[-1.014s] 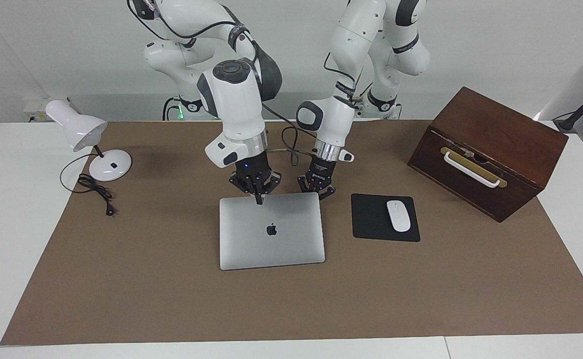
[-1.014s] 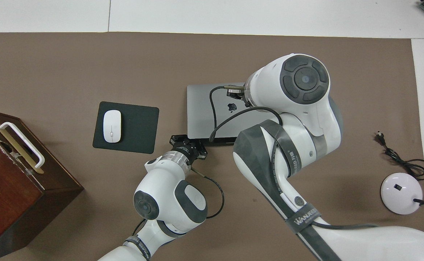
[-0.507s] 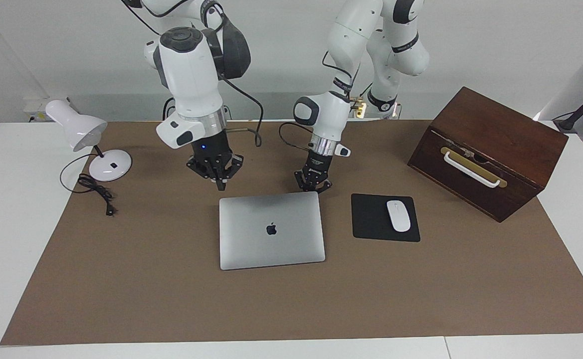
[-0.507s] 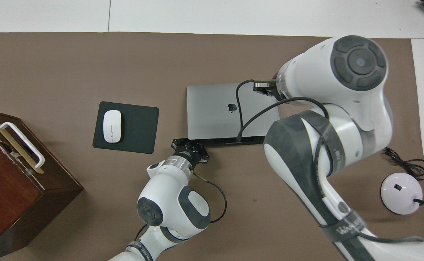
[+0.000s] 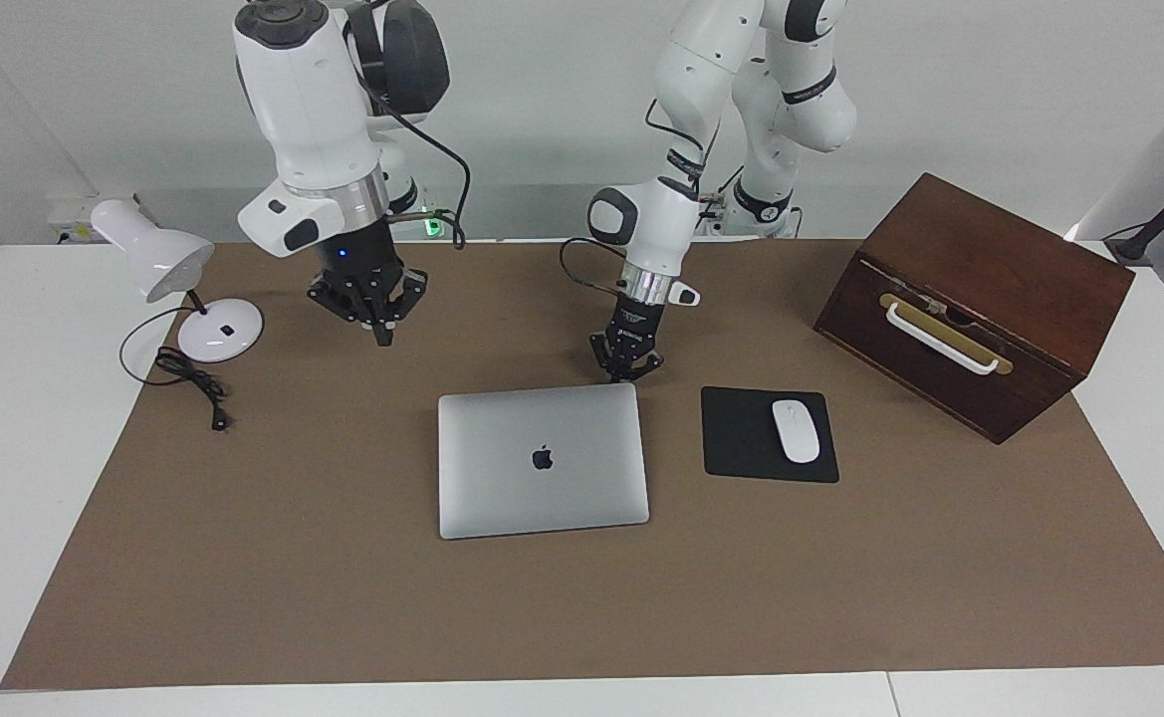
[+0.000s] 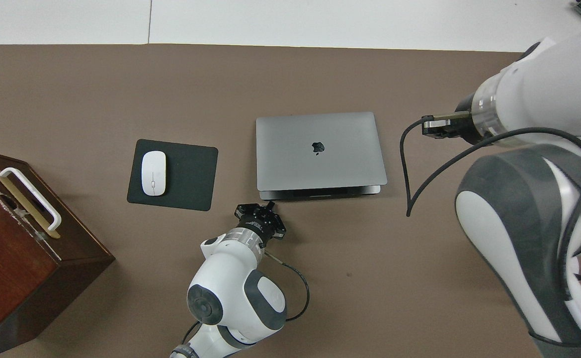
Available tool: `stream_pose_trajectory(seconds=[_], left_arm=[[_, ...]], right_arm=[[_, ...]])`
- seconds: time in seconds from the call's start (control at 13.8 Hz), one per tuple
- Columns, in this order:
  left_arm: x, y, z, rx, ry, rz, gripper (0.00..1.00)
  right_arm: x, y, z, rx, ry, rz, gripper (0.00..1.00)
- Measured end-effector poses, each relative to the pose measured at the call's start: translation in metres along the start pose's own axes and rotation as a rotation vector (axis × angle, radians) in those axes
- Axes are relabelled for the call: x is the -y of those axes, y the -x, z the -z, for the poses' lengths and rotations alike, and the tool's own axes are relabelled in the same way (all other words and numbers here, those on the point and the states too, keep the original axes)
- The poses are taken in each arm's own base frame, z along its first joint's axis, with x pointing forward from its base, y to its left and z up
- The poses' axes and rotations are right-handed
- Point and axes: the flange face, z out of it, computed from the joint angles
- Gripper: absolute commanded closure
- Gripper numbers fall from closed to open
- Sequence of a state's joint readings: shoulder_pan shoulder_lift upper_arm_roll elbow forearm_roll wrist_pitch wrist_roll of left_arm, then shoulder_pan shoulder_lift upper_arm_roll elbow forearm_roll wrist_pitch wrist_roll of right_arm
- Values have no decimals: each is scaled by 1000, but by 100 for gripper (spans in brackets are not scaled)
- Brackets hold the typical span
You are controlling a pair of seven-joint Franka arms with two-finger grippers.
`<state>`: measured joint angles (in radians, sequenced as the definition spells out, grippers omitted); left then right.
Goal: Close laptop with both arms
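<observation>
Mouse point(image 5: 796, 431) on pad point(image 5: 741, 438), box point(image 5: 980, 299), lamp point(image 5: 158, 261)

Silver-grey laptop point(image 5: 542, 460) with dark logo, black mouse pad point(image 5: 741, 438), white mouse point(image 5: 796, 431), brown table cover point(image 5: 343, 597)

Closed laptop point(image 6: 320, 149) on brown mat point(image 6: 121, 89), left gripper point(image 6: 269, 205) just beside it.

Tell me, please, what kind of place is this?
Probably a robotics lab staged as an office desk: a closed laptop, a mouse on its pad and a desk lamp lie on a brown mat.
</observation>
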<state>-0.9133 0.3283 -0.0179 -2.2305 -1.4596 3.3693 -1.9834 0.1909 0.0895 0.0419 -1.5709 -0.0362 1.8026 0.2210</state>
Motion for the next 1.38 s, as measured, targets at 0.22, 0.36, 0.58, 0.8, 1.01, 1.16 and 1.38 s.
stream_pose_trajectory(seconds=[0.22,0.36,0.58,0.8,1.01,1.16,1.38], left_arm=[[-2,-5,5,-6,1,2,100],[-6,-5,13,-2,1,7,100],[-17,9,34,40,-3,32,100],[-35,29,54,87,-19,69,100],[-54,45,72,127,-30,89,100],[-68,54,82,150,-48,92,100],[-87,58,90,164,-40,39,100]], right_arm=[[-18,2,8,3,6,10,100],[-30,3,12,12,10,7,100],[-49,9,22,29,18,-9,100],[-67,15,34,33,23,-7,100],[-73,18,40,35,25,-13,100],[-76,20,44,31,25,-18,100],[-80,22,46,38,27,-25,3]])
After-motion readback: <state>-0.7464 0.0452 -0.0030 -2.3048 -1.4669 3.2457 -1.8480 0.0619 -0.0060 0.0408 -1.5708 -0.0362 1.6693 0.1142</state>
